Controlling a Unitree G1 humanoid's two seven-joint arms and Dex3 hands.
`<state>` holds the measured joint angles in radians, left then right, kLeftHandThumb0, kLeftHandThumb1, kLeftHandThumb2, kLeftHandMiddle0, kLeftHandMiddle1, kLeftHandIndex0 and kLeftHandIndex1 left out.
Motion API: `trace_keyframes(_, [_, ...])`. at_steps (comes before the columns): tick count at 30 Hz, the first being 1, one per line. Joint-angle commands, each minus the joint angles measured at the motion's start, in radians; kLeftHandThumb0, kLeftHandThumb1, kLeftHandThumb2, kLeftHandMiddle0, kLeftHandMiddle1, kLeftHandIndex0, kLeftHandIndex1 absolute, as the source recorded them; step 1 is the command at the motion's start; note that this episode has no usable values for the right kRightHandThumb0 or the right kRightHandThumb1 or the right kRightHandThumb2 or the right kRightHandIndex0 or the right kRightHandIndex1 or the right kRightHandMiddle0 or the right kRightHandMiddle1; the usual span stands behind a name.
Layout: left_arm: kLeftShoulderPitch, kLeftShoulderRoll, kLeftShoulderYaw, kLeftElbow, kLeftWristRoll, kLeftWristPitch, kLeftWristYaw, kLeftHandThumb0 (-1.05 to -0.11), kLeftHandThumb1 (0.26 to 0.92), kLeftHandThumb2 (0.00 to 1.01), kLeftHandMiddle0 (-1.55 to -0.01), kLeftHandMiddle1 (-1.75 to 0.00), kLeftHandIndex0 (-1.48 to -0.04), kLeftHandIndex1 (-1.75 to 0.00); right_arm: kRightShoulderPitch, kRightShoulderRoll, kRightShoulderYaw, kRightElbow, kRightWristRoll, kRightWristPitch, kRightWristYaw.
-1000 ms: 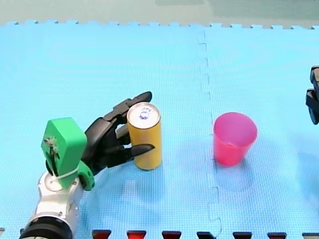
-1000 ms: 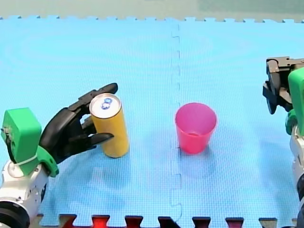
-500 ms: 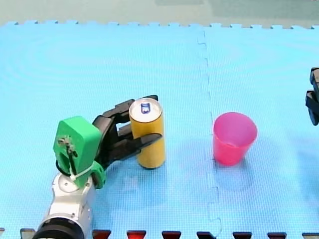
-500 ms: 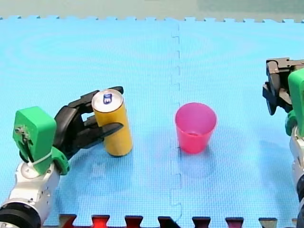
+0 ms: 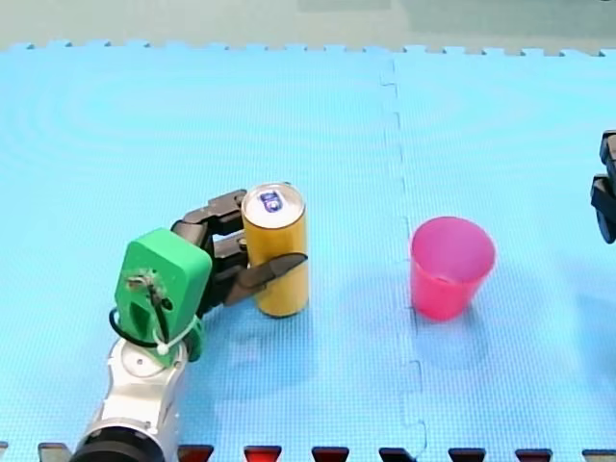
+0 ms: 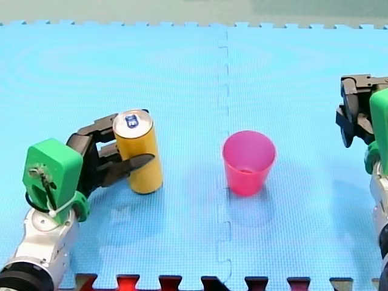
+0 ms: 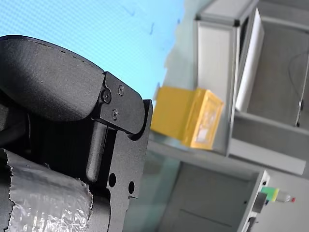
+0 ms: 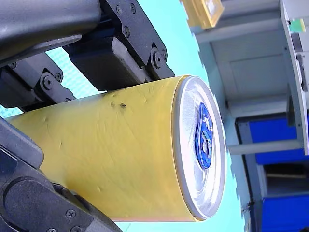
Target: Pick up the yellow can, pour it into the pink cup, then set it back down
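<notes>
Left hand [image 6: 100, 160] wraps its black fingers [image 6: 136, 162] round the yellow metal can [image 6: 145, 180]; right hand [image 6: 353, 112] hovers far right.

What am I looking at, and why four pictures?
This is a humanoid robot with two arms, each ending in a three-finger hand. Two pictures look down from its head onto a blue foam mat; the other two come from cameras at its wrists. On the mat are a yellow can and a pink cup, apart. The left hand is closed around the can, seen close up in the second wrist view. The right hand is at the mat's right side, holding nothing.
</notes>
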<state>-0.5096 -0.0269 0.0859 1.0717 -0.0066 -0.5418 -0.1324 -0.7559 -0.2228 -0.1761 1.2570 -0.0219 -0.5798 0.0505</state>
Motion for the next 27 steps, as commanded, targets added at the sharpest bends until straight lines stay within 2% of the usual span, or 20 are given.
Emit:
trace_keyframes(1, [0.002, 0.012, 0.002, 0.001, -0.005, 0.011, -0.006, -0.369, 0.776, 0.00, -1.38, -0.06, -1.24, -0.01, 0.000, 0.000, -0.002, -0.001, 0.006, 0.003, 0.000])
trace_keyframes(6, [-0.006, 0.018, 0.008, -0.008, -0.019, 0.021, -0.023, -0.373, 0.771, 0.00, -1.39, -0.05, -1.25, -0.01, 0.000, 0.003, 0.000, -0.002, 0.004, 0.003, -0.001])
trace_keyframes(9, [-0.021, 0.012, 0.017, -0.071, -0.042, 0.043, -0.023, -0.374, 0.768, 0.00, -1.39, -0.04, -1.25, -0.01, -0.001, 0.005, 0.000, -0.001, 0.004, 0.003, 0.000])
trace_keyframes(10, [-0.020, 0.007, 0.014, -0.098, -0.039, 0.028, -0.012, -0.374, 0.767, 0.00, -1.39, -0.04, -1.25, 0.00, -0.001, 0.005, 0.001, -0.001, 0.003, 0.004, 0.000])
trace_keyframes(12, [-0.016, 0.009, -0.011, -0.126, 0.021, -0.070, 0.054, -0.374, 0.764, 0.00, -1.39, -0.03, -1.25, 0.00, -0.001, 0.006, 0.002, -0.001, 0.002, 0.004, -0.001])
trace_keyframes(14, [-0.033, 0.017, -0.032, -0.123, 0.077, -0.129, 0.115, -0.372, 0.762, 0.00, -1.39, -0.02, -1.25, 0.00, -0.003, 0.008, 0.003, 0.000, 0.000, 0.005, -0.003])
trace_keyframes(18, [-0.084, 0.026, -0.060, -0.094, 0.153, -0.143, 0.210, -0.366, 0.758, 0.00, -1.39, -0.02, -1.25, 0.00, -0.004, 0.013, 0.003, 0.001, 0.000, 0.008, -0.005])
trace_keyframes(20, [-0.101, 0.041, -0.094, -0.085, 0.229, -0.138, 0.293, -0.365, 0.755, 0.00, -1.38, -0.01, -1.25, 0.00, -0.004, 0.015, 0.002, 0.001, 0.002, 0.010, -0.003])
trace_keyframes(23, [-0.122, 0.057, -0.152, -0.101, 0.351, -0.084, 0.418, -0.356, 0.753, 0.00, -1.38, -0.01, -1.24, 0.00, -0.005, 0.020, -0.004, 0.001, 0.011, 0.015, 0.006])
trace_keyframes(25, [-0.134, 0.054, -0.166, -0.109, 0.376, -0.047, 0.440, -0.355, 0.753, 0.00, -1.38, -0.01, -1.24, 0.00, -0.004, 0.022, -0.008, 0.001, 0.016, 0.017, 0.014])
trace_keyframes(27, [-0.145, 0.050, -0.178, -0.116, 0.396, -0.013, 0.456, -0.356, 0.755, 0.00, -1.37, 0.00, -1.24, 0.00, -0.005, 0.026, -0.018, 0.002, 0.032, 0.024, 0.036])
